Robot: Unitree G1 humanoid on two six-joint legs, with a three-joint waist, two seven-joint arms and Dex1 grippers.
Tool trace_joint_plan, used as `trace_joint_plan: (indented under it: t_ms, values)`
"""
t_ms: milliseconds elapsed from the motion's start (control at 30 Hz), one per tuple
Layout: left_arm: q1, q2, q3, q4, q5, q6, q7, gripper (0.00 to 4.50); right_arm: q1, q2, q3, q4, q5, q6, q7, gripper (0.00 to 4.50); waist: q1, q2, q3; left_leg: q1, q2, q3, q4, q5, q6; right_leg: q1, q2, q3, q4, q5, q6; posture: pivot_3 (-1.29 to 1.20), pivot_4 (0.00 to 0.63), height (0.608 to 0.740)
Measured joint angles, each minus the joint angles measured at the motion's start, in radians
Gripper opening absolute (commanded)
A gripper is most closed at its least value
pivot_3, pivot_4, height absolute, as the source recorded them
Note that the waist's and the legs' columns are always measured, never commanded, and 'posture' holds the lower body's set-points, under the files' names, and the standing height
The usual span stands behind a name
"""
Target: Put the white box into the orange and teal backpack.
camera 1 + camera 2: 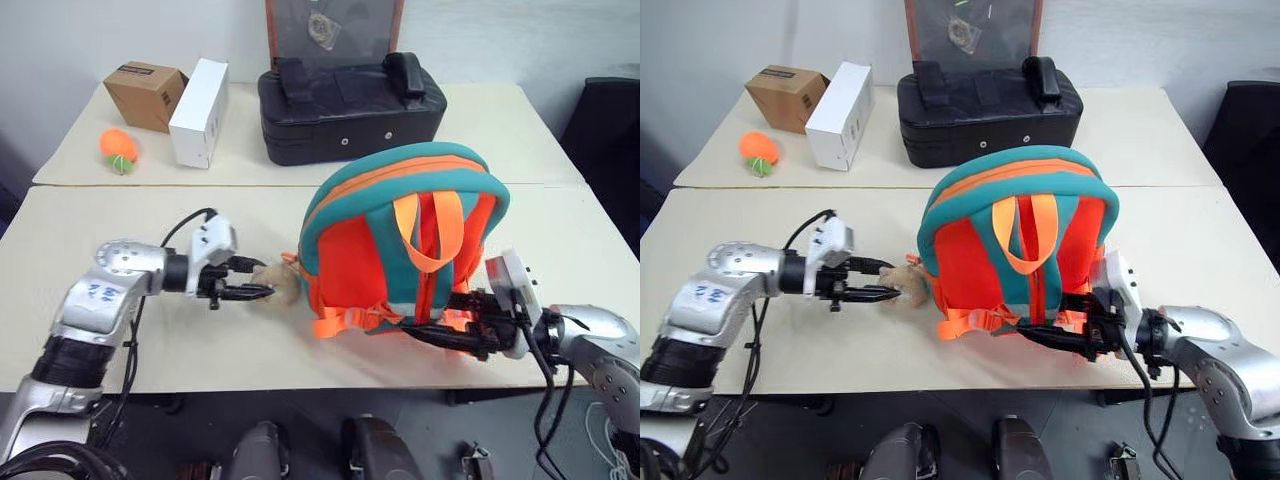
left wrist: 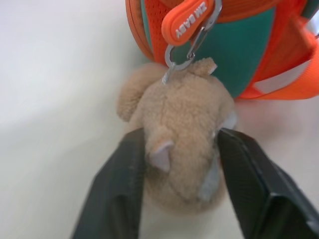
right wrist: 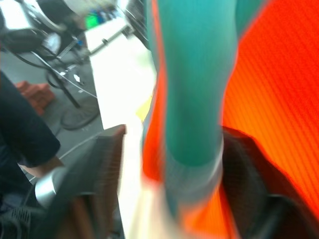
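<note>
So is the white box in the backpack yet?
Not yet: the backpack stands bulging on the table, its top looking closed. Left end effector straddles the plush keychain, right end effector straddles a teal edge, both open. Left: putting the box inside.

The orange and teal backpack point(image 1: 405, 235) stands upright on the near counter point(image 1: 120, 230), strap side facing the camera, its teal-trimmed top arched and zipped shut. Two orange straps hang down its back beneath a top loop. A tan plush keychain point(image 2: 179, 134) clips to its side, resting on the counter.
</note>
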Motion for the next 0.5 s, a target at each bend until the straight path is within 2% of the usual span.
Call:
trace_joint_plan:
  t_ms: [100, 167, 333, 400, 500]
  values:
    - [0.072, 0.052, 0.113, -0.091, -0.099, 0.088, -0.011, 4.04, 0.044, -0.066, -0.097, 0.048, 0.014, 0.003, 0.06, 4.5, 0.001, 0.0, 0.0, 0.0, 0.0, 0.0, 0.0, 0.0, 0.0, 0.0, 0.0, 0.0, 0.0, 0.0, 0.0, 0.0, 0.15, 0.74]
    - [0.132, 0.099, 0.213, -0.139, -0.162, 0.144, -0.016, 4.47, 0.066, -0.131, -0.178, 0.117, 0.022, 0.008, 0.119, 4.5, 0.002, 0.0, 0.0, 0.001, 0.0, 0.0, 0.0, 0.0, 0.0, 0.001, 0.0, 0.0, -0.001, 0.0, 0.0, 0.0, 0.15, 0.74]
    - [0.256, 0.223, 0.484, -0.225, -0.286, 0.279, -0.032, 4.47, 0.045, -0.303, -0.332, 0.37, -0.007, -0.015, 0.28, 4.5, 0.001, -0.001, 0.0, 0.002, 0.0, 0.0, -0.001, 0.0, 0.0, 0.001, 0.0, 0.0, -0.001, 0.0, -0.001, 0.0, 0.15, 0.74]
    - [0.269, 0.266, 0.603, -0.246, -0.349, 0.344, -0.038, 4.47, -0.041, -0.356, -0.346, 0.491, -0.011, -0.017, 0.327, 4.5, 0.0, 0.0, 0.001, 0.002, 0.0, 0.0, -0.001, 0.0, 0.0, 0.001, 0.0, 0.0, -0.001, -0.001, -0.001, 0.0, 0.15, 0.74]
    - [0.261, 0.281, 0.698, -0.266, -0.416, 0.39, -0.012, 4.47, -0.126, -0.385, -0.346, 0.582, -0.013, -0.015, 0.365, 4.5, 0.0, 0.001, 0.001, 0.004, 0.0, 0.0, -0.002, 0.0, -0.002, 0.002, 0.0, 0.0, -0.001, -0.001, -0.002, 0.0, 0.15, 0.74]
